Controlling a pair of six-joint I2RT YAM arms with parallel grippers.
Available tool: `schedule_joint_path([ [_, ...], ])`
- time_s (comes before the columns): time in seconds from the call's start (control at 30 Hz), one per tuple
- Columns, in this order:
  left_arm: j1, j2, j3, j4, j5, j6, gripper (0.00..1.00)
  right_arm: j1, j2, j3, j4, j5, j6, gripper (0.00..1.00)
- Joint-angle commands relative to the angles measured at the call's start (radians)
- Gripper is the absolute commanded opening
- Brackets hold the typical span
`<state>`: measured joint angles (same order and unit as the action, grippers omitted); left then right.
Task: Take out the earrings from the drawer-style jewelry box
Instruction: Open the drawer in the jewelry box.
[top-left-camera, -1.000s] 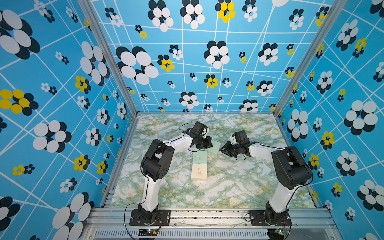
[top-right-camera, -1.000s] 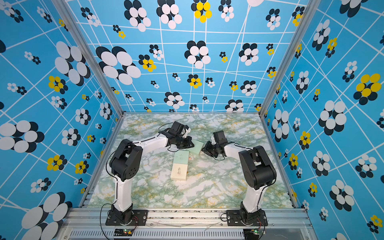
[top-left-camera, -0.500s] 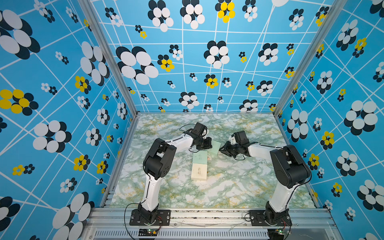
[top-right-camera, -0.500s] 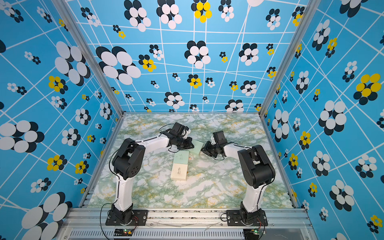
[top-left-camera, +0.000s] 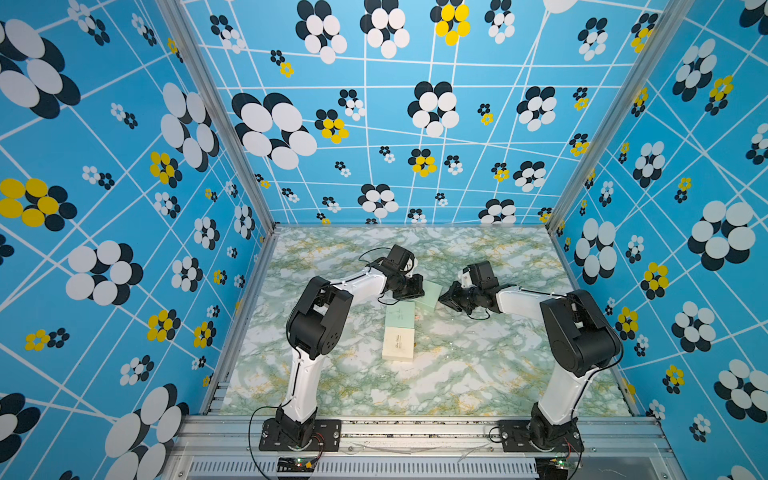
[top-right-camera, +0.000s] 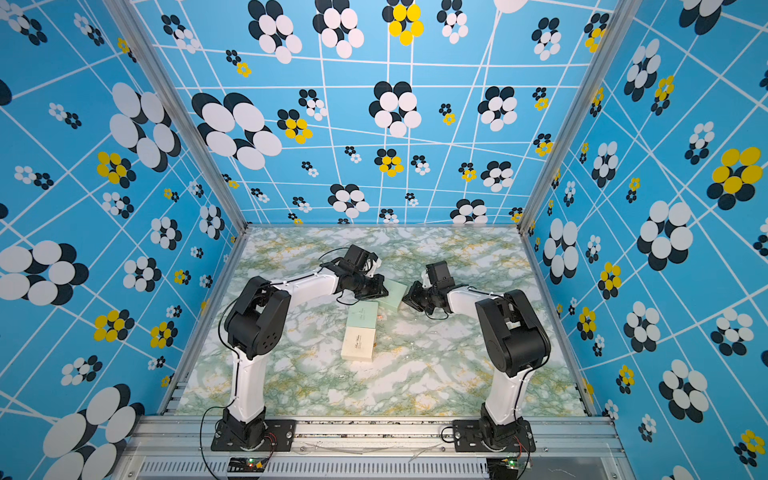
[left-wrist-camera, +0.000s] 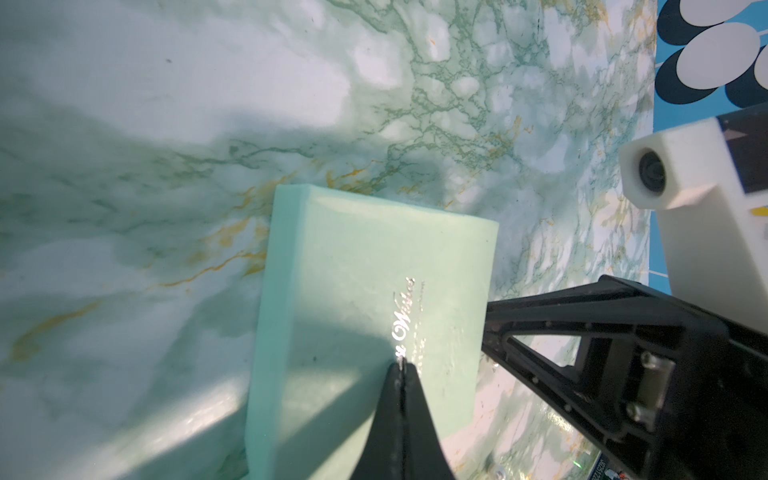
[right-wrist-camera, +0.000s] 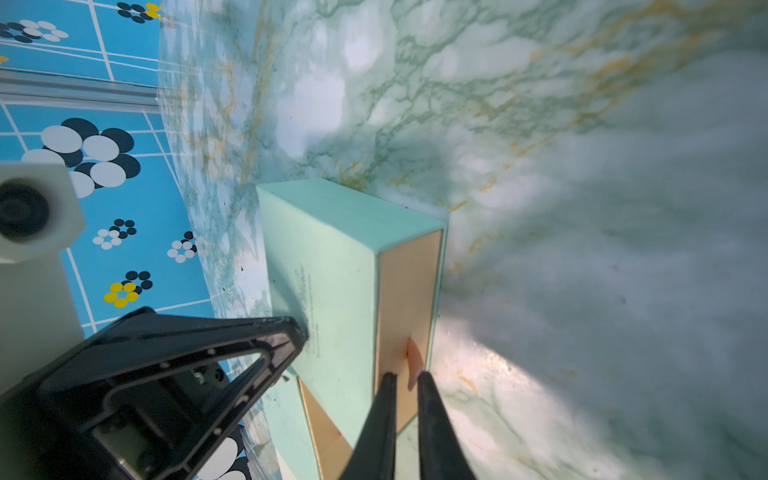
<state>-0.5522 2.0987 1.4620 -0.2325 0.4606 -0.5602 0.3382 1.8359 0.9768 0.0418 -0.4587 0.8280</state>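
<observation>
**Drawer of the mint jewelry box (right-wrist-camera: 328, 266), mid-bench (right-wrist-camera: 540, 124) toward the far edge, not yet opened.**
The left tool (left-wrist-camera: 401, 365), pressed together, bears on the box top. The right tool (right-wrist-camera: 405, 376), narrowly spread, straddles the pink pull tab (right-wrist-camera: 413, 357). We cannot see the earrings, presumably inside the shut drawer (right-wrist-camera: 405, 291). We judge them tiny, light and fragile, best pinched gently.

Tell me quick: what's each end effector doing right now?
Left end effector: closed, empty, tips on the mint-green cardboard box.
Right end effector: slightly open, straddling the small orange pull tab, not clamped.
</observation>
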Motion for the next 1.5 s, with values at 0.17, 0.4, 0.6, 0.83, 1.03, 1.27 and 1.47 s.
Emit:
schedule_joint_path([
  [0.17,0.002,0.031,0.012,-0.053,-0.019,0.015,0.00,-0.007,0.025,0.001,0.015,-0.011,0.005,0.12],
  [0.4,0.004,0.027,0.007,-0.051,-0.019,0.017,0.00,-0.007,0.019,-0.003,0.022,-0.012,0.005,0.04],
  [0.6,0.017,0.021,-0.012,-0.036,-0.001,0.013,0.00,-0.007,0.011,0.000,0.007,-0.004,-0.013,0.00],
  [0.83,0.032,0.010,-0.036,-0.024,0.001,0.009,0.00,-0.007,-0.007,0.018,-0.065,0.041,-0.059,0.00],
  [1.03,0.040,0.009,-0.049,-0.022,0.004,0.008,0.00,-0.007,-0.033,0.032,-0.158,0.106,-0.105,0.00],
  [1.27,0.040,0.011,-0.052,-0.016,0.004,0.006,0.00,-0.008,-0.064,0.035,-0.223,0.169,-0.134,0.00],
  [1.47,0.039,0.009,-0.054,-0.018,0.003,0.006,0.00,-0.007,-0.090,0.034,-0.300,0.244,-0.160,0.00],
])
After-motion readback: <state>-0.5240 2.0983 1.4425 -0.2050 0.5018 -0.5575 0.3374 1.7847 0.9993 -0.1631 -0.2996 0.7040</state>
